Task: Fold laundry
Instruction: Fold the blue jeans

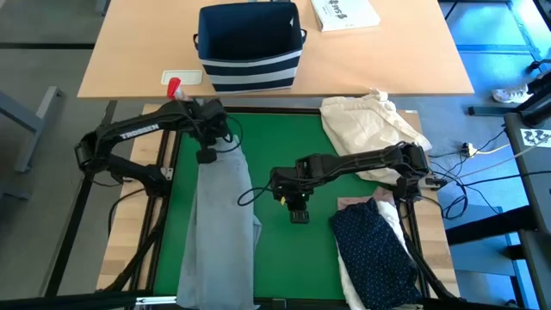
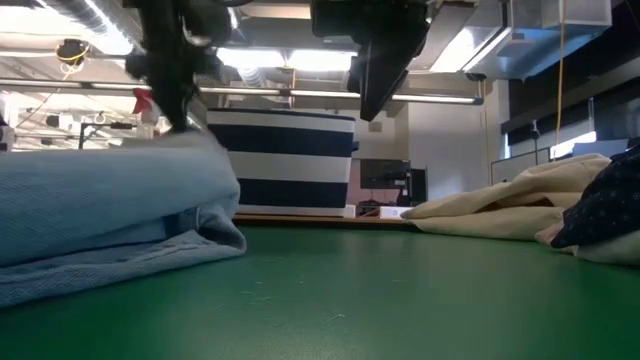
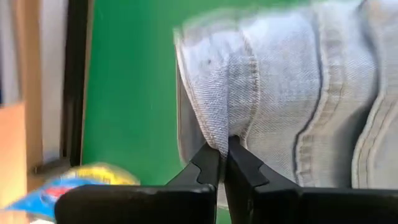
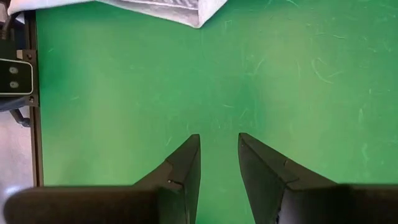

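Green mat (image 1: pixel 293 146) carrying the work, inside a black frame on the table. Light grey jeans (image 1: pixel 219 224) laid lengthwise along the mat's left side, reaching from near the far edge down to the near edge, already doubled over on themselves to judge by the stacked layers in the low view. Navy white-dotted shirt (image 1: pixel 374 245) heaped at the near right corner, over white and pale pink cloth; cream-beige bundle (image 1: pixel 366 125) at the far right corner; striped fabric bin (image 1: pixel 250 43) on the wooden table beyond the far edge.

Left gripper (image 3: pixel 222 152) at the jeans' far end, near the mat's far left corner, fingers pinched tight together on a fold of denim at the seam. Right gripper (image 4: pixel 219 152) hanging over bare mat near the middle, well apart from any garment, fingers slightly parted and holding nothing.

Step in hand, by the look of it: grasping the far end of the jeans for a fold. Next move probably calling for a lift and a carry of that end toward the near edge, keeping the pinch firm so the heavy denim does not slip, with layers landing square.
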